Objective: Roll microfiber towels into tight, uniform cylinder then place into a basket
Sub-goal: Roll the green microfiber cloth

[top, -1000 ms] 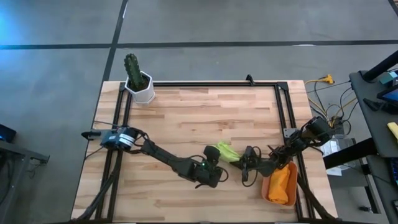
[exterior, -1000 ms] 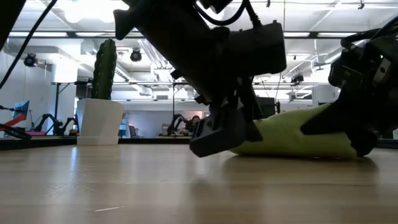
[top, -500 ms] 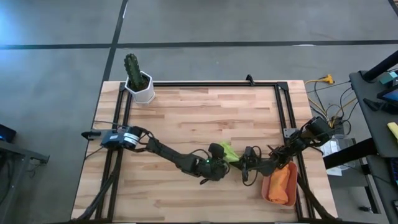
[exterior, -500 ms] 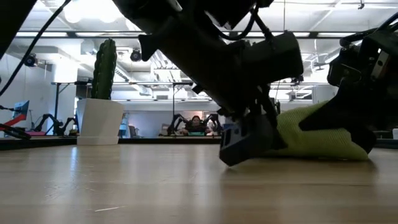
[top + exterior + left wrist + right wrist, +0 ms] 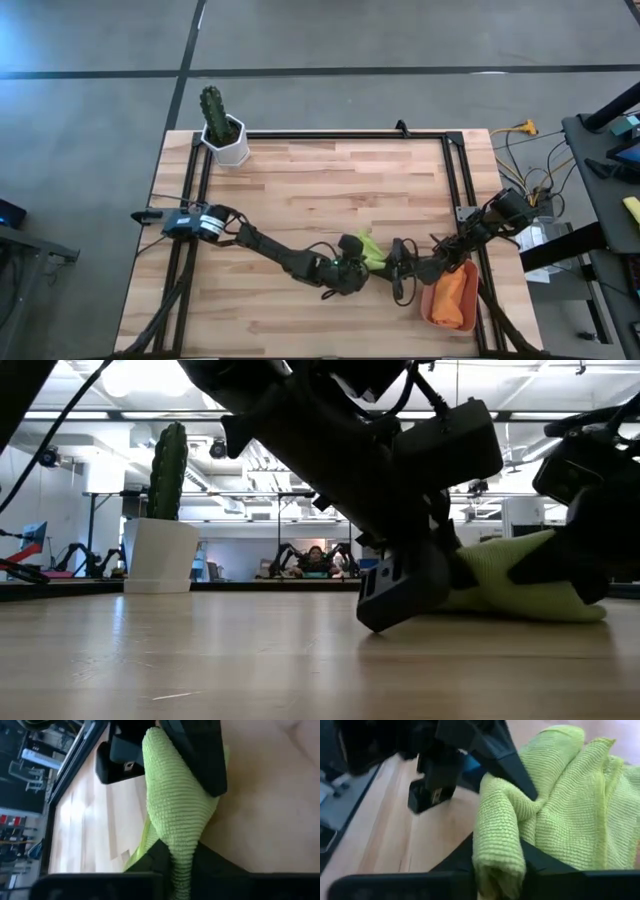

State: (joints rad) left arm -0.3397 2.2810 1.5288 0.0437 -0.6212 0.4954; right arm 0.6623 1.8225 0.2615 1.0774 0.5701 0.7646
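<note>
Green towel [image 5: 371, 250] pinched btwn left pincer [image 5: 358, 268] & right pincer [image 5: 394, 268].

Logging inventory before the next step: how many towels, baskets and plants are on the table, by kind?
Towels: 2, lime green towel and orange towel
Baskets: 1, basket
Potted plants: 1, cactus
Total: 4
</note>
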